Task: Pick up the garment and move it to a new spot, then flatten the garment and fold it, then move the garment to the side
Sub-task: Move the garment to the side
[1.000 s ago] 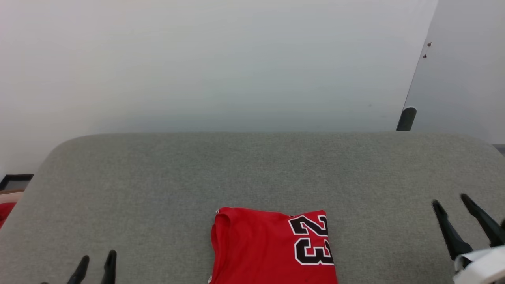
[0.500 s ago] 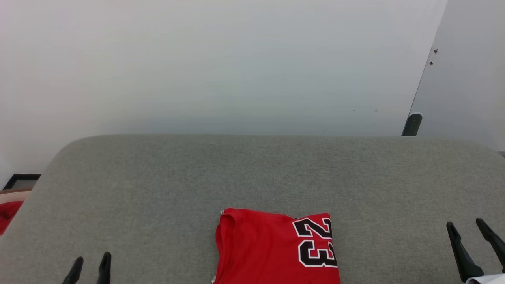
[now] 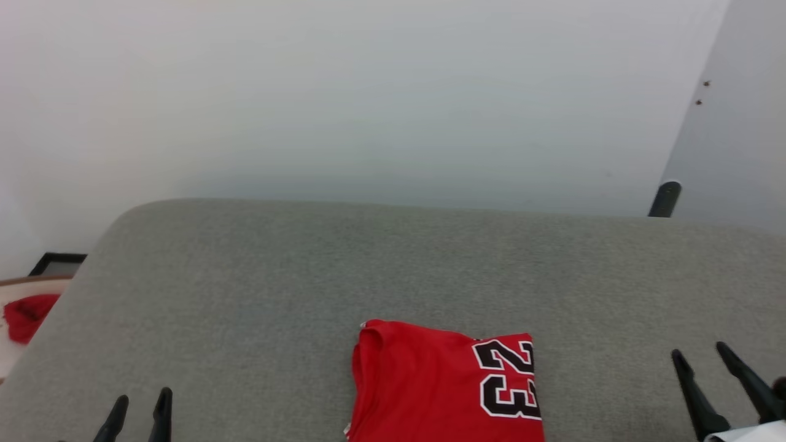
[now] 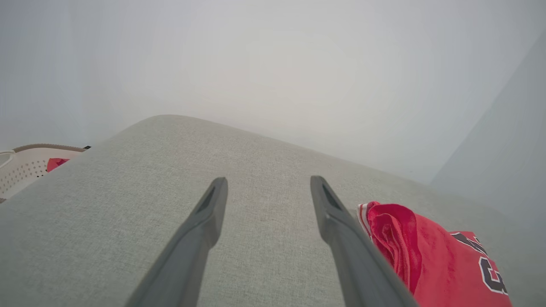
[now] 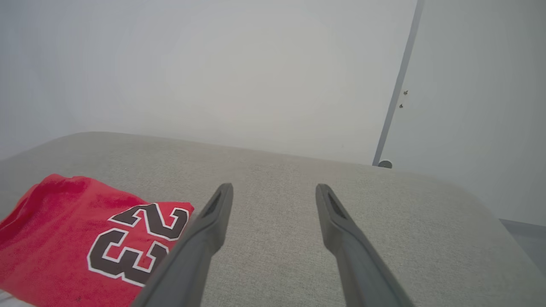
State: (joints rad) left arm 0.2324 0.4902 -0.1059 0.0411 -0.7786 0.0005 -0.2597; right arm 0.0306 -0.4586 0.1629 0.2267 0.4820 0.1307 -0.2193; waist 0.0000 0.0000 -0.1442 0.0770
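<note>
Grippers frame the near edge of the head view. The left gripper [image 3: 142, 396] rises at the lower left and the right gripper [image 3: 698, 350] at the lower right. Each has two long, tapering fingers of matte dark material, spread wide with bare upholstery showing in the gap, so both are open and hold nothing. A pale, smooth forearm shell shows just behind the right one.

Between them, at the near middle and well apart from both, the garment [image 3: 430, 387] lies folded into a compact, roughly rectangular packet. It is soft red knit, gently rumpled, with a rounded fold along its left edge. A blocky black "23" with white outline runs sideways on its right part. In the left wrist view a sliver of red-and-white striped trim peeks out at the far corner of the fold.

The garment rests on a broad grey cushion [image 3: 368, 264] of coarse, flecked weave, flat on top with rounded far corners.

Off the cushion's left end stands a pale basket [image 4: 21, 170] with a perforated wall, a small red cloth [image 3: 27, 313] crumpled inside.

Farthest back is a smooth, matte pale wall [image 3: 368, 92]. To its right is a flat grey panel [image 3: 749, 123] with two small screw heads and a dark cylindrical stub [image 3: 665, 199] at its foot.
</note>
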